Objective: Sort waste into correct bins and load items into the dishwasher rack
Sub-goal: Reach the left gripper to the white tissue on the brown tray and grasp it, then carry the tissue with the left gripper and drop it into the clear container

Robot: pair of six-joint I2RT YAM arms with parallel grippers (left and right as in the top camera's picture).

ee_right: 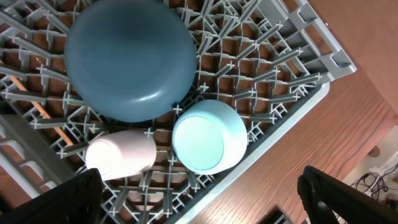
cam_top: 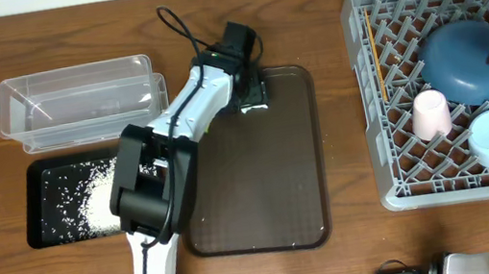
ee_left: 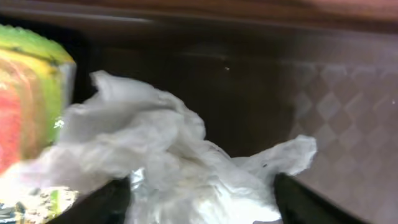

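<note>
The crumpled white paper tissue (ee_left: 174, 155) is found directly between the fingers of the left gripper (ee_left: 199, 208), at the 12 o'clock edge of the brown serving tray (cam_top: 261, 183). It is a soft, creased lump, so no long axis is offered. The jaws are spread, straddling it, and no pinch is made out. A glossy yellow-green wrapper (ee_left: 28, 93) lies just beside it at 9 o'clock. The clear tub (cam_top: 74, 104) stands further toward 9 o'clock. The right gripper (ee_right: 199, 186), spread wide, is poised over the grey lattice rack (cam_top: 447, 192), well apart at 3 o'clock.
</note>
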